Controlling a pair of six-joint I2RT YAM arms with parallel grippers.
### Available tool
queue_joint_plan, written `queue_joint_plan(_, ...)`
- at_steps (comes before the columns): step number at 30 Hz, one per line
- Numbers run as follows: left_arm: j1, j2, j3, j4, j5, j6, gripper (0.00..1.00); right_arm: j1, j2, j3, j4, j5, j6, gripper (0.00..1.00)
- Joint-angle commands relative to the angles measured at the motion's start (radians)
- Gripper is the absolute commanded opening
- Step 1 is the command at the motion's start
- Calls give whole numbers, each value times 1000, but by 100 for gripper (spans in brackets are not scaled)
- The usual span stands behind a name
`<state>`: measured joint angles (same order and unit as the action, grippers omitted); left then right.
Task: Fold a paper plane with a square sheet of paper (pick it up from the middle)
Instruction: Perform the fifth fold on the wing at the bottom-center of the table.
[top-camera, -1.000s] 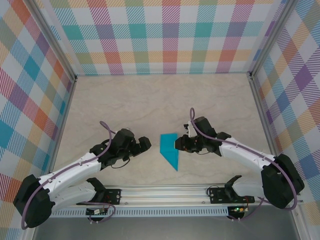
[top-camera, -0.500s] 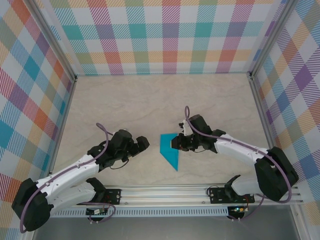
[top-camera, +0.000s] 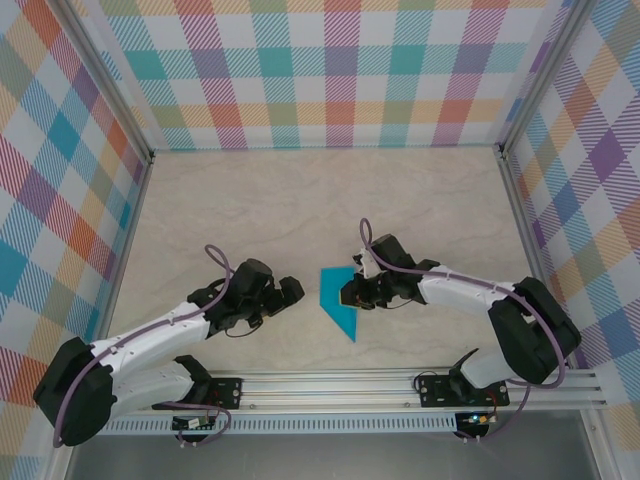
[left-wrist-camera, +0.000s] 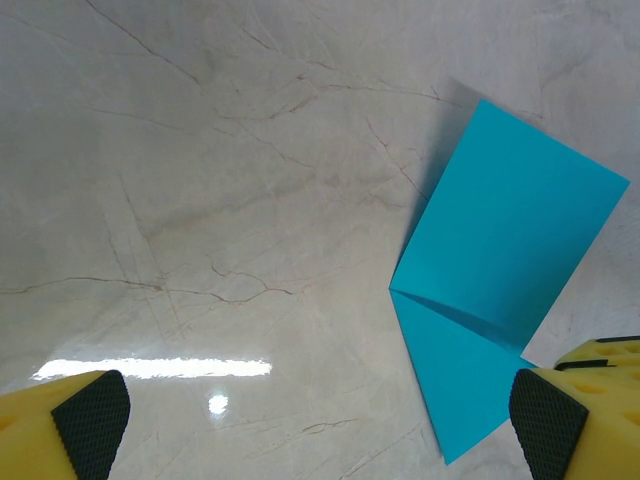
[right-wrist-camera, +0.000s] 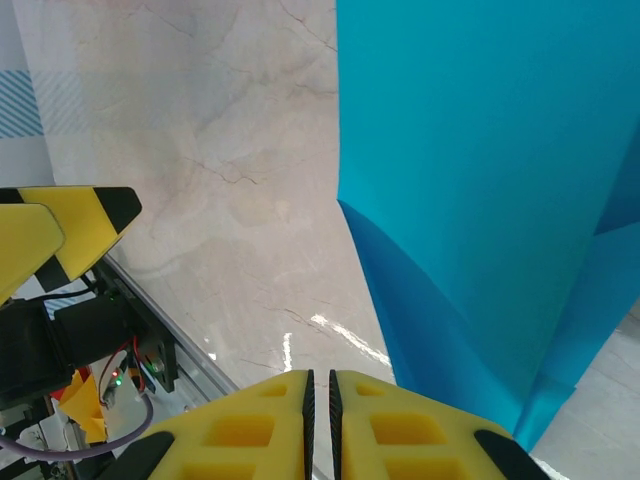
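Compared with a second ago, we see the right gripper (top-camera: 347, 292) shifted left onto the right edge of the square sheet of paper (top-camera: 337, 300), its pads nearly meeting; we cannot tell if it pinches the paper. The sheet lies unmoved between the arms on the table (top-camera: 280, 200). The left gripper (top-camera: 291, 290) gapes wide, empty.

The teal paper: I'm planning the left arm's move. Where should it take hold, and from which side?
Probably the long left edge of the teal paper, near its middle, coming in low from the left. The open left gripper faces that edge, the sheet looks creased and raised there, and the right gripper crowds the opposite side.
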<state>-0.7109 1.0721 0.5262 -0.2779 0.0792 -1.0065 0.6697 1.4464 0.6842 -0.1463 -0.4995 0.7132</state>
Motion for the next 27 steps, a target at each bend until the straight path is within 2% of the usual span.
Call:
queue_joint_plan(1, 8, 27, 30, 55, 44, 9, 100, 5, 31, -13, 14, 5, -36, 15)
queue_joint_plan(13, -14, 155, 78, 91, 69, 21, 99, -14, 105, -54, 49, 35, -49, 13)
queue_joint_plan(27, -75, 306, 158, 129, 70, 12, 97, -80, 113, -174, 160, -2, -40, 13)
